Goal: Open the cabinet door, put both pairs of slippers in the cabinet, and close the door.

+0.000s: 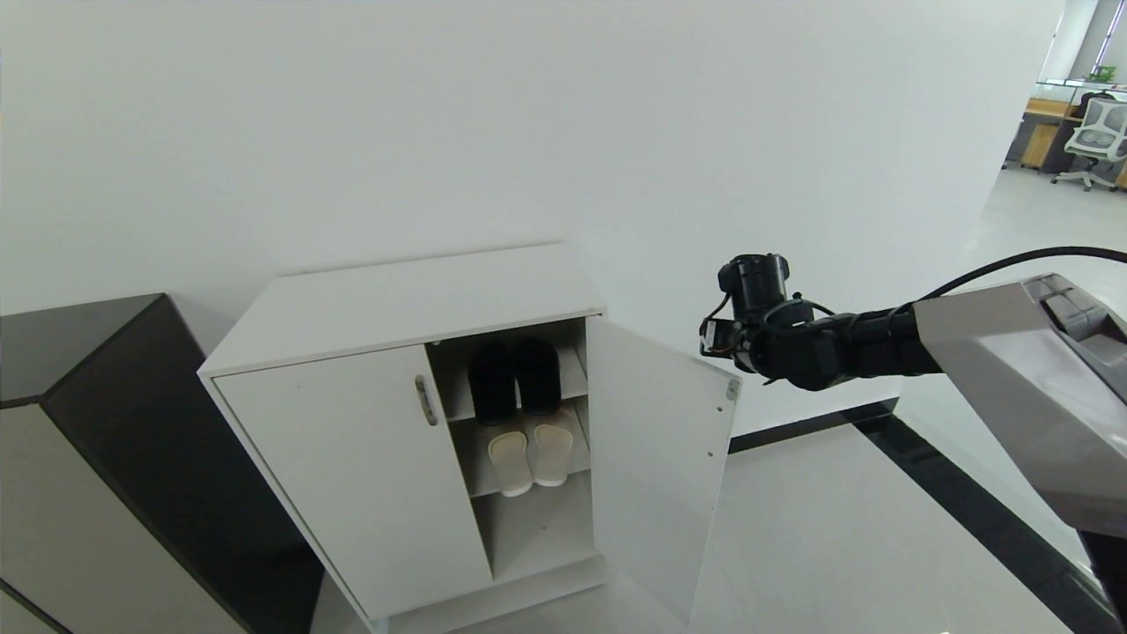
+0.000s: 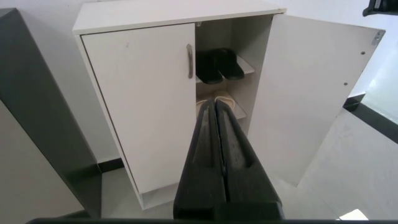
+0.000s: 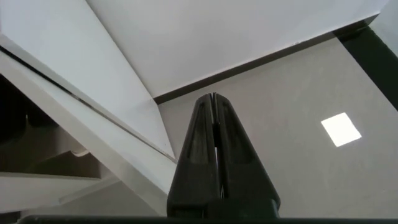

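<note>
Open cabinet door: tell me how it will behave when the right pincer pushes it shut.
The open door looks like a rigid flat panel, so it should swing as one piece rather than flex. The right pincer, shut, sits near the door's free edge, where a light push probably suffices. The cabinet backs onto the wall, so it likely won't slide.

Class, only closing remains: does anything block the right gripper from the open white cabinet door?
Nothing visible does. The right gripper hangs beside the free edge of the open white cabinet door, open air between them.
</note>
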You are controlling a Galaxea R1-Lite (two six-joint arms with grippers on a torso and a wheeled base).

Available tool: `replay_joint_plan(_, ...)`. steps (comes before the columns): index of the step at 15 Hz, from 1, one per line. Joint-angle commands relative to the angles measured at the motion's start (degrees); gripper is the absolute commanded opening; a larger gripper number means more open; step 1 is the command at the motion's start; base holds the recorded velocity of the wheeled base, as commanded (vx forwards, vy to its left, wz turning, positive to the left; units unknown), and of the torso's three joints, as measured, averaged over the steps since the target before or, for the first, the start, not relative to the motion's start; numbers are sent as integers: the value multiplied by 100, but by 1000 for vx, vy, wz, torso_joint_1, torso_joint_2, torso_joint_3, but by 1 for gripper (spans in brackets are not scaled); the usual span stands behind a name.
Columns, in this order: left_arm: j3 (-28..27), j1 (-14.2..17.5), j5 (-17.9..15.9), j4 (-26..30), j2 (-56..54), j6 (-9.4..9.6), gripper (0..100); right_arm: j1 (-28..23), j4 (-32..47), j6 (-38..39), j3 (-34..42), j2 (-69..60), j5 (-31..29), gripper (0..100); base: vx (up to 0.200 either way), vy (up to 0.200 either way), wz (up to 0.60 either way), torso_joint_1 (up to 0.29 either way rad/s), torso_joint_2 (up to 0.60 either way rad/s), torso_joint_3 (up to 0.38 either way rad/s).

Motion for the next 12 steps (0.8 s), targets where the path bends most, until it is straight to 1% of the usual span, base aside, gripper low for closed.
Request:
replay_joint_plan(1,0,4,-2,0,4,-1,0,18,-1,-1,66,-2,0,0,0,0,0,0,0,0)
replay_joint_plan(5,0,4,-2,0,4,-1,0,79,34,-1,110,-20,0,0,0,0,0,0,0,0)
replay_joint_plan(8,0,4,-2,0,4,-1,0,185,34,-19,277,-46,0,0,0,0,0,0,0,0)
replay_joint_plan(12,0,4,-2,0,-5,-1,0,404,-28,-1,796,-283,0,0,0,0,0,0,0,0)
